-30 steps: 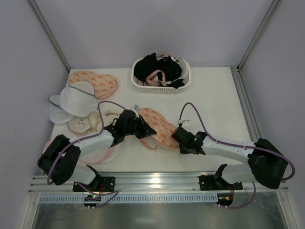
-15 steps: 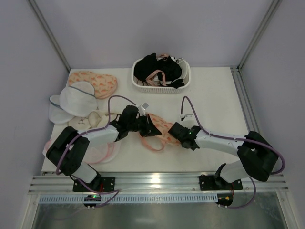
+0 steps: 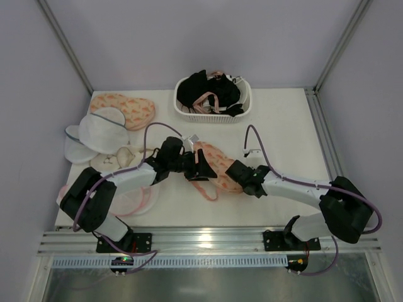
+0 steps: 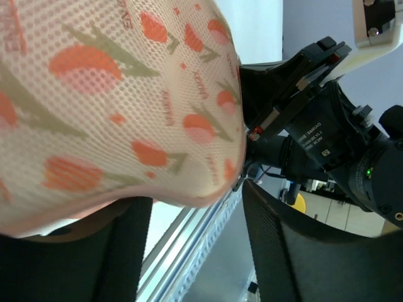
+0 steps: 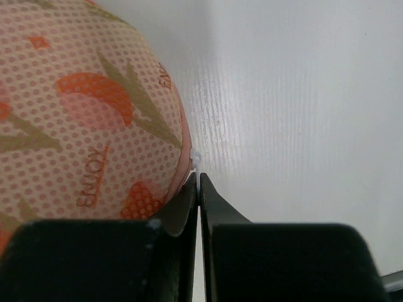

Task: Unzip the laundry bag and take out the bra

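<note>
The peach laundry bag [image 3: 218, 163] with orange print lies mid-table between my two grippers. My left gripper [image 3: 199, 168] is at its left end and stands open. In the left wrist view the bag [image 4: 113, 100] bulges over the left finger [image 4: 69, 251], and the gap down to the right finger [image 4: 302, 251] holds nothing. My right gripper [image 3: 239, 172] is at the bag's right end, shut on the small white zip pull [image 5: 197, 160] at the pink rim of the bag [image 5: 82, 113]. The bra is hidden. A thin pink loop [image 3: 206, 189] trails from the bag's near edge.
A second peach bag [image 3: 123, 108] lies at the back left, with white mesh bags [image 3: 101, 132] and cream round bags [image 3: 113, 161] in front of it. A white basket [image 3: 182, 108] of black garments stands at the back centre. The metal rail [image 3: 208, 239] runs along the near edge.
My left gripper has slid right along the bag and opened, letting go of it. The right gripper has moved back and right, still shut, and the bag has shifted right.
</note>
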Tool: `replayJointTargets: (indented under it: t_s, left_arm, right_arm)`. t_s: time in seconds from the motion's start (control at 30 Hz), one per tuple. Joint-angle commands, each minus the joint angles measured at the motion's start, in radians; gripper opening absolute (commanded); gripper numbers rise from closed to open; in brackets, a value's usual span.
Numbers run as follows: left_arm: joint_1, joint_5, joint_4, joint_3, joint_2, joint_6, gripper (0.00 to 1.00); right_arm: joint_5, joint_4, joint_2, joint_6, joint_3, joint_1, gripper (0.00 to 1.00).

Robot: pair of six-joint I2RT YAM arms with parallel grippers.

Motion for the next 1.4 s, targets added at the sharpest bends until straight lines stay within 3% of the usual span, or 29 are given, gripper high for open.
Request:
replayJointTargets:
  t_s: [0.0,0.07,0.13,0.27,0.33,0.4,0.53,0.63,0.93,1.07,1.37]
  left_arm:
    - [0.008,-0.030,-0.018,0.032,-0.038,0.007,0.63]
    - [0.010,-0.060,-0.018,0.029,-0.055,-0.011,0.81]
    - [0.008,-0.155,-0.055,0.015,-0.106,-0.019,0.87]
    - [0.008,-0.335,-0.197,-0.048,-0.279,-0.050,0.91]
    - [0.008,-0.370,-0.263,-0.112,-0.361,-0.093,0.93]
    - [0.005,-0.375,-0.283,-0.158,-0.457,-0.143,0.95]
    - [-0.012,-0.335,-0.290,-0.264,-0.533,-0.229,0.96]
    - [-0.062,-0.350,-0.262,-0.301,-0.570,-0.304,0.97]
    - [-0.133,-0.513,-0.360,-0.315,-0.688,-0.438,1.00]
    - [-0.134,-0.535,-0.331,-0.349,-0.751,-0.510,0.99]
    - [-0.147,-0.502,-0.159,-0.366,-0.605,-0.574,1.00]
  right_arm:
    - [0.027,0.017,-0.055,-0.009,-0.026,-0.009,0.04]
    - [0.001,0.031,-0.086,-0.022,-0.035,-0.009,0.04]
    - [-0.008,0.030,-0.114,-0.032,-0.043,-0.007,0.04]
    - [-0.078,0.060,-0.157,-0.068,-0.055,-0.006,0.04]
    - [-0.210,0.140,-0.180,-0.131,-0.075,0.002,0.04]
    - [-0.401,0.218,-0.219,-0.174,-0.101,0.022,0.04]
    - [-0.630,0.403,-0.247,-0.204,-0.109,0.056,0.04]
    - [-0.718,0.487,-0.227,-0.196,-0.098,0.065,0.04]
    - [-0.767,0.626,-0.091,-0.170,-0.046,0.065,0.04]
    - [-0.792,0.688,-0.074,-0.159,-0.046,0.065,0.04]
    - [-0.833,0.760,-0.097,-0.165,-0.054,0.065,0.04]
